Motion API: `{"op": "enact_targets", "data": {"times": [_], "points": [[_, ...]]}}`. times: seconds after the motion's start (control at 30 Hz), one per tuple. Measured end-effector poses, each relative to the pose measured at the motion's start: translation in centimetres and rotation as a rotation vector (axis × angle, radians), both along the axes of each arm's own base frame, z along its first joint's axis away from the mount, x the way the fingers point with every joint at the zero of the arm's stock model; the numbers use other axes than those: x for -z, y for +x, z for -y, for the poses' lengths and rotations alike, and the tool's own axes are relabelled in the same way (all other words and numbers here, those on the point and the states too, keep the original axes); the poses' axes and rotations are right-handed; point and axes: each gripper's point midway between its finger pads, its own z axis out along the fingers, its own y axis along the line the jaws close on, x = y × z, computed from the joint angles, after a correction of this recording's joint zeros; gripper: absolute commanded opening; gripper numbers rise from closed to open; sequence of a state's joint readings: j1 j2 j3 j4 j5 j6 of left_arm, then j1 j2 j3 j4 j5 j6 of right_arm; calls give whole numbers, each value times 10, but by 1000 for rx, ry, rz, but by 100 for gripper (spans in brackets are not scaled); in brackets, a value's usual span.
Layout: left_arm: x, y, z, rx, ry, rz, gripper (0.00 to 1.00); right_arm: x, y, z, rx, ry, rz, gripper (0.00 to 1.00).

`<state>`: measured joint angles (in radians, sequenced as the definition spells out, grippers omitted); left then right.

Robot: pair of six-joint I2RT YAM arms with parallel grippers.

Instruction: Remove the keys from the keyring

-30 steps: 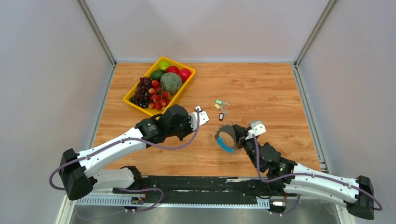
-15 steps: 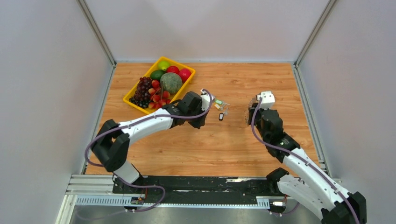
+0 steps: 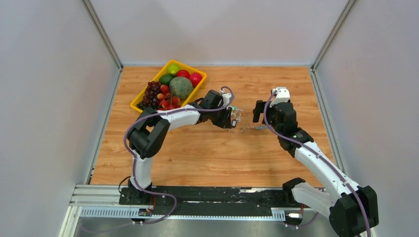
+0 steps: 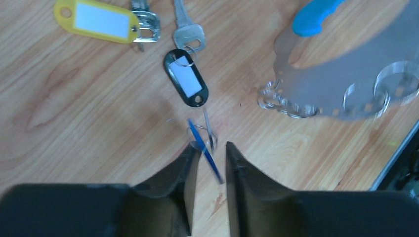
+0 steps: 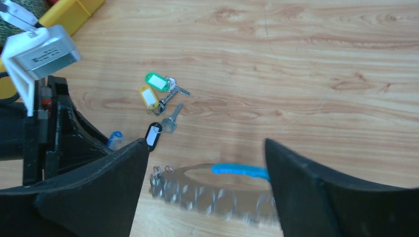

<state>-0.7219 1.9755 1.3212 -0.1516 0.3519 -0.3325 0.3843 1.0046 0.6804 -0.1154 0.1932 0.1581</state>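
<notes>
Keyring (image 5: 217, 195) sits blurred below the right gripper (image 5: 206, 144), whose jaws are wide apart and hold nothing. Its long axis runs across the table, blue section (image 5: 239, 170) on the far side. Left gripper (image 4: 210, 146) is slightly apart, blue tag (image 4: 203, 148) apparently loose between its fingers. Beyond it, black-tag key (image 5: 153, 137), yellow-tag key (image 5: 147, 96) and green-tag key (image 5: 154, 80) are off the ring. Looks nearly done.

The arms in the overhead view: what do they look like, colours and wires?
The left arm and right arm are white segments joined by black joints. A purplish-grey cable loops along each. The left tool and right tool are black with two tapered fingers; a small white box tops each wrist.
</notes>
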Motion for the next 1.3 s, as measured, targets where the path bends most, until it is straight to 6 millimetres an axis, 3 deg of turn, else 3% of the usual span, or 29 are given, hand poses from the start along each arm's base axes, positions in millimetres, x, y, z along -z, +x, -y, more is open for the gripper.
{"op": "enact_targets", "data": {"times": [0.03, 0.07, 0.13, 0.27, 0.43, 0.6, 0.7, 0.87, 0.97, 1.07, 1.3], "points": [[1, 2, -1, -5, -4, -3, 55, -4, 1, 0, 4, 5, 8, 94], [1, 4, -2, -12, -8, -4, 74, -9, 1, 1, 9, 12, 20, 95], [-1, 10, -3, -29, -19, -2, 97, -19, 1, 1, 16, 27, 42, 96], [-6, 19, -8, -70, -33, 13, 100, -36, -1, 8, 75, 75, 80, 96], [-25, 20, -36, -148, -27, 61, 100, -46, -6, 12, 111, 124, 82, 98], [-89, 21, -77, -268, -78, 202, 100, -73, -19, 13, 105, 185, 134, 100], [-149, 12, -108, -364, -154, 335, 100, -102, -32, 16, 93, 229, 204, 100], [-270, -20, -155, -484, -350, 587, 100, -159, -52, 21, 65, 293, 336, 100], [-315, -39, -180, -537, -417, 692, 100, -193, -65, 24, 44, 325, 414, 100], [-336, -53, -199, -563, -430, 756, 100, -227, -82, 28, 17, 352, 498, 100], [-333, -68, -216, -550, -360, 802, 100, -244, -94, 28, -17, 360, 543, 100]]}}
